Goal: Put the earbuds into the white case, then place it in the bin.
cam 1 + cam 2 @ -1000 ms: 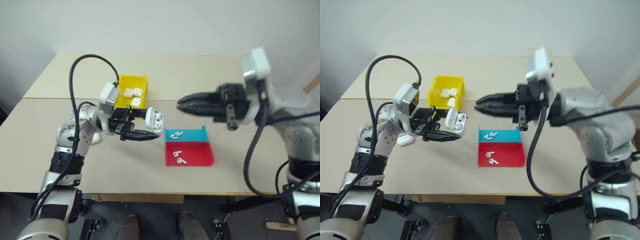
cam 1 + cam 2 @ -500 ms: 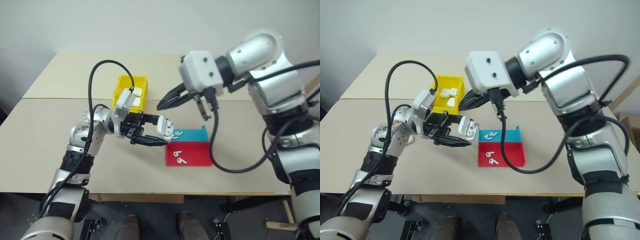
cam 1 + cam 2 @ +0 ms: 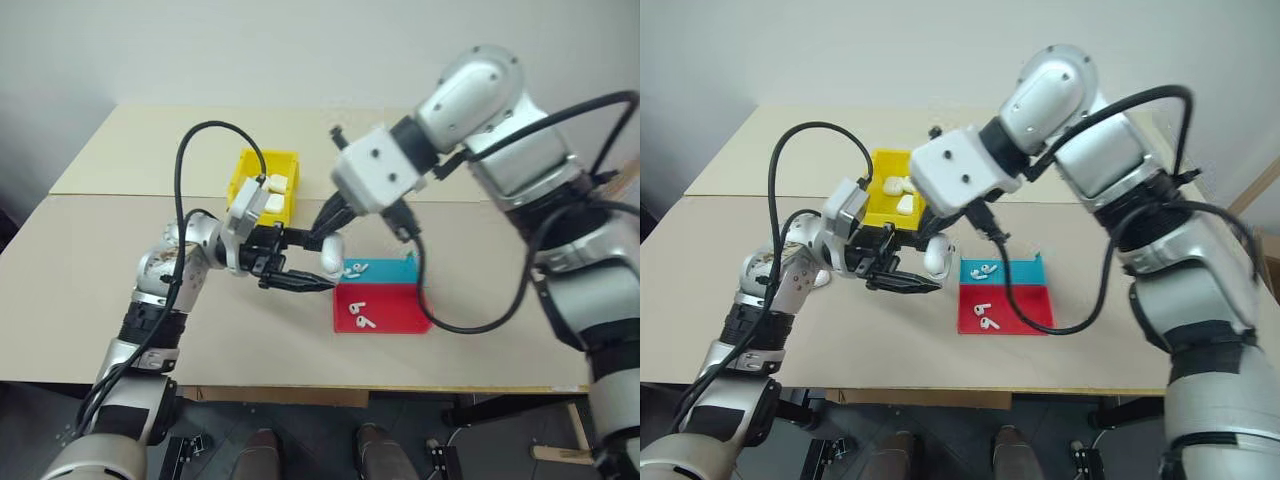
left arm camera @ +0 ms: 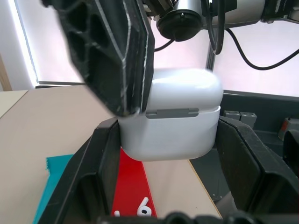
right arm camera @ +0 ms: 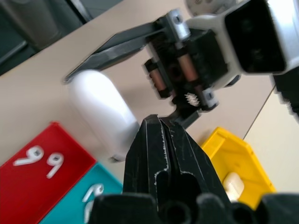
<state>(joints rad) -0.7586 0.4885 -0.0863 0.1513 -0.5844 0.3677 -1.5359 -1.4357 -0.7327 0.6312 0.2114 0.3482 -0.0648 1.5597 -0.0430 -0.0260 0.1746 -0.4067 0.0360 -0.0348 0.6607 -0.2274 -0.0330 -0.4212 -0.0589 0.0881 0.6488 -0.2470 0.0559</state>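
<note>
Clearly the white case [image 4: 170, 116] sits pinched in the left gripper [image 3: 300, 262] above the counter [image 3: 90, 300], lid down. Light, stiff and glossy-slick, it wants holding across its flat sides. The right gripper [image 5: 162, 135], jaws pressed together, touches its lid.

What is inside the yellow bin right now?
The yellow bin holds white cases; about three show in the right eye view. Its near end is covered by the left arm, so anything there cannot be seen.

wall [image 3: 250, 50]: plain white ahead of you | table [image 3: 120, 300]: beige, seamed | floor [image 3: 300, 440]: dark beneath, possibly cluttered
</note>
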